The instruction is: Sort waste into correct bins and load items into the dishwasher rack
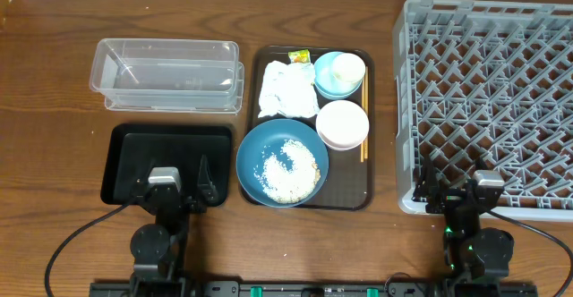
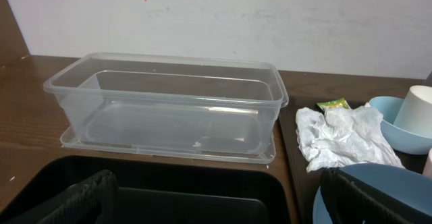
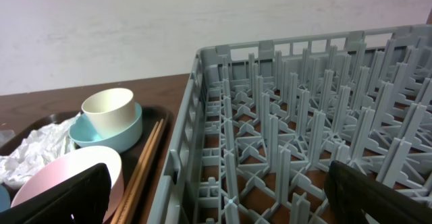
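Note:
A brown serving tray (image 1: 265, 64) holds the blue plate (image 1: 255, 152) with white rice grains (image 1: 288, 169), a crumpled white napkin (image 1: 286, 91), a yellow-green wrapper (image 1: 299, 57), a white cup (image 1: 348, 67) inside the light-blue bowl (image 1: 326, 83), a pink bowl (image 1: 343, 123) and wooden chopsticks (image 1: 364, 109). The clear tub (image 1: 166, 73) stands behind the black tray (image 1: 166, 149). The grey rack (image 1: 491, 100) is at the right. My left gripper (image 1: 176, 185) is open over the black tray's front edge. My right gripper (image 1: 459, 192) is open at the rack's front left corner.
The left wrist view shows the clear tub (image 2: 169, 106), the napkin (image 2: 341, 140) and the wrapper (image 2: 332, 105). The right wrist view shows the rack (image 3: 304, 136), the cup (image 3: 108, 110), the chopsticks (image 3: 145, 160) and the pink bowl (image 3: 64, 173). A white wall stands behind the table.

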`<control>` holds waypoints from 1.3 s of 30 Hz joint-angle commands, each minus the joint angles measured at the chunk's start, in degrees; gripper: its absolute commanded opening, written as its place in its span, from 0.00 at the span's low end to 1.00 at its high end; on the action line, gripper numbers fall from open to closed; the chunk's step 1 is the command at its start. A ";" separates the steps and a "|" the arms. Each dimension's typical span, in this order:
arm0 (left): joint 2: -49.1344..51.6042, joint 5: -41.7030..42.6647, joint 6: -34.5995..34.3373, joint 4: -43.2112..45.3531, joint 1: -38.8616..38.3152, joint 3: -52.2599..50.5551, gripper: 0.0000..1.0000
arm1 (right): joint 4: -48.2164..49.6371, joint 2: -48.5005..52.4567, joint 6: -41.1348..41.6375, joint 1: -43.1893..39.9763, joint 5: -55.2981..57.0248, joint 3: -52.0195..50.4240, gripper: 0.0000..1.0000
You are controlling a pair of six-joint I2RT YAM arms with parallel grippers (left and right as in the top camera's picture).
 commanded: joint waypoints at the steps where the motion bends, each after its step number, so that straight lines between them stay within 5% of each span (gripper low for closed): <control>1: -0.39 -0.04 1.18 -1.29 -0.17 -1.66 0.98 | -0.02 0.02 -0.83 -0.68 0.02 -0.24 0.99; 16: -0.39 0.28 0.90 -0.90 -0.17 -1.66 0.98 | -0.02 0.02 -0.83 -0.68 0.02 -0.24 0.99; 25: -0.39 32.94 -12.04 20.90 -0.17 -1.66 0.98 | -0.02 0.02 -0.83 -0.68 0.02 -0.24 0.99; 29: -0.39 34.12 -12.44 31.04 -0.17 -1.40 0.98 | -0.02 0.02 -0.83 -0.68 0.02 -0.24 0.99; 33: 0.81 27.89 -12.33 27.98 -0.17 1.99 0.98 | -0.02 0.02 -0.83 -0.68 0.02 -0.24 0.99; 39: 16.94 24.87 -6.16 5.20 -0.17 18.82 0.98 | -0.02 0.02 -0.83 -0.68 0.02 -0.24 0.99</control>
